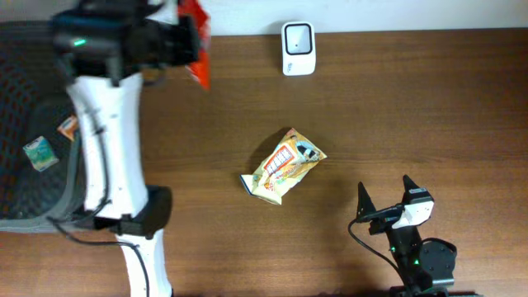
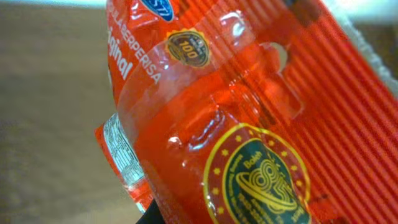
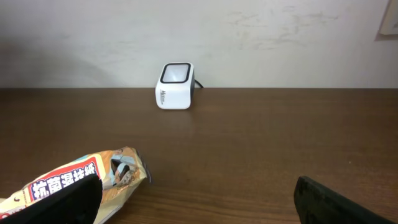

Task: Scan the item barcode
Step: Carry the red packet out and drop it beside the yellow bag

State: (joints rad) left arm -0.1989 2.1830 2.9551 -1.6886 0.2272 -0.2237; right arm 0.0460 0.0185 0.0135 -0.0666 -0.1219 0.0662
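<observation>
Overhead view: the white scanner (image 1: 298, 48) is shown at the far edge of the table (image 1: 429, 107), with everything else set out around it.
Red packet (image 1: 200, 73): it is held to the left of the scanner, at the tip of the left gripper (image 1: 177, 41), whose jaws are closed narrowly on it.
Left wrist view alone: the red packet (image 2: 249, 124) fills the frame; a gold seal and a strip of fine print are made out, both lost from overhead.
Right wrist view alone: the scanner (image 3: 175, 86) is seen from the front, its dark window tilted upward.
Yellow snack packet (image 1: 285, 165): it is laid flat on the robot's side of the scanner.
Right gripper (image 1: 386, 190): it is spread wide and empty, beyond the snack packet from the scanner.
Grey plastic basket (image 1: 33, 91): it is placed far left of the scanner; two small packets (image 1: 39, 153) are held in it.
</observation>
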